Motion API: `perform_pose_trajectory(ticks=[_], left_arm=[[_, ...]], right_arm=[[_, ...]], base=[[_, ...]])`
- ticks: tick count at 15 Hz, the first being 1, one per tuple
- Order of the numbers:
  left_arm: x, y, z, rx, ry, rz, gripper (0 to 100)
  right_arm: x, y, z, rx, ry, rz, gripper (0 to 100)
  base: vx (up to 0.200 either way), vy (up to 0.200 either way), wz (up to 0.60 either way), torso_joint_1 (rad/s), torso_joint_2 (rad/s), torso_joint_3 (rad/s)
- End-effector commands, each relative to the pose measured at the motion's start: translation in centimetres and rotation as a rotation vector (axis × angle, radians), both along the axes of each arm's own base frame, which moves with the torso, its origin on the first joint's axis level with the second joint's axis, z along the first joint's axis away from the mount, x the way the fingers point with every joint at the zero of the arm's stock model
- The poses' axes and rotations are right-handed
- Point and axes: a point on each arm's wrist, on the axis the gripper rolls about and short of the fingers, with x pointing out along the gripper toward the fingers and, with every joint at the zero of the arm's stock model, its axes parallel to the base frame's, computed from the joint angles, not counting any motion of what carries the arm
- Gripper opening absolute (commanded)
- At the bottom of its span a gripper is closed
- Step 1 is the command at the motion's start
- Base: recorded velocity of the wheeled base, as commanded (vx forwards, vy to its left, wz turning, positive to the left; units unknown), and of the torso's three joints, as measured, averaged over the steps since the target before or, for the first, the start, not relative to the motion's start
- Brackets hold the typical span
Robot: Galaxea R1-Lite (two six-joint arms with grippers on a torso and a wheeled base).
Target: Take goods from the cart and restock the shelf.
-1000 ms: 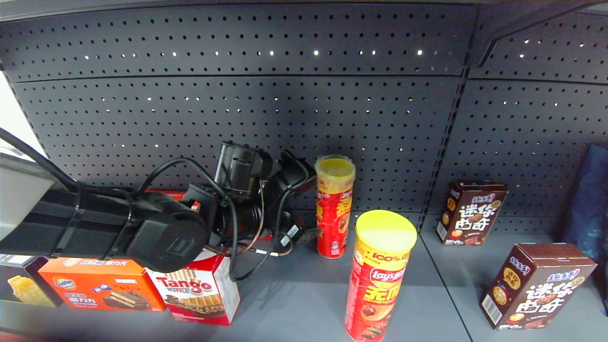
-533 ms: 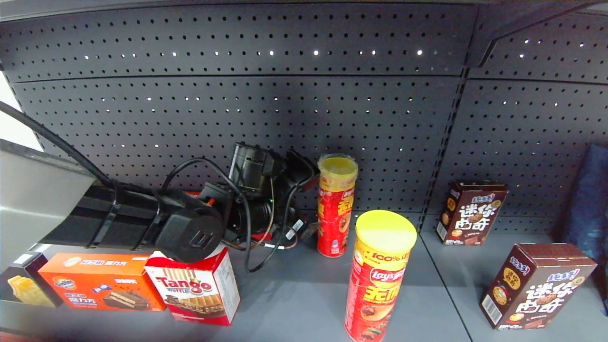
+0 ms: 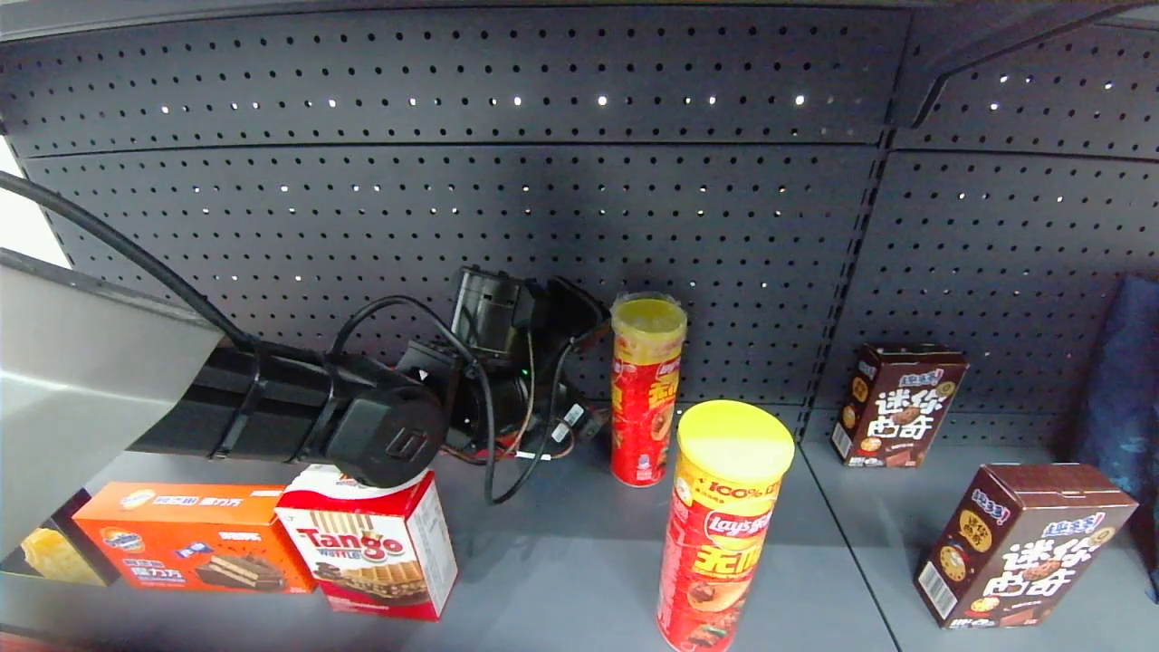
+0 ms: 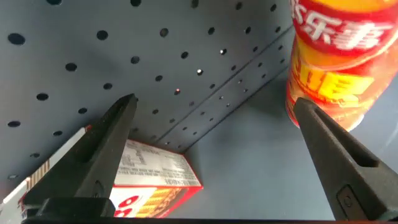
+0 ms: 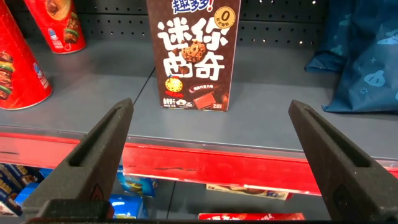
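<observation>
Left tool (image 4: 212,103) and right tool (image 5: 209,104) gape wide, empty; left beside rear chip can (image 3: 646,389).

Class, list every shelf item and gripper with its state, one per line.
left gripper: open, empty
right gripper: open, empty
rear chip can: upright, lid on
front chip can: upright, lid on
wafer box: upright, closed
orange box: on long side, closed
rear brown box: upright, closed
front brown box: upright, closed
</observation>
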Motion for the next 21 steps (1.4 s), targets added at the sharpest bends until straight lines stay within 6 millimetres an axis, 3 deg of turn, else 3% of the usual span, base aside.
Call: perform_pose_trajectory(ticks=[1, 9, 12, 21], left_arm=[[0.5, -0.2, -0.2, -0.006, 0.001, 0.016, 100], [-1.2, 0.3, 0.2, -0.003, 0.017, 0.000, 100], [-1.3, -0.3, 0.2, -0.013, 0.013, -0.009, 100], [0.0, -1.6, -0.2, -0.023, 0.002, -0.014, 100]], right_arm=[[0.0, 0.0, 0.0, 0.000, 0.001, 0.000, 100], [0.0, 0.0, 0.0, 0.000, 0.001, 0.000, 100], [0.0, 0.0, 0.0, 0.000, 0.001, 0.000, 100], [0.0, 0.0, 0.0, 0.000, 0.001, 0.000, 100]], base=[[0.000, 0.000, 0.00, 0.000, 0.00, 0.000], [0.000, 0.000, 0.00, 0.000, 0.00, 0.000], [0.000, 0.000, 0.00, 0.000, 0.00, 0.000], [0.000, 0.000, 0.00, 0.000, 0.00, 0.000]])
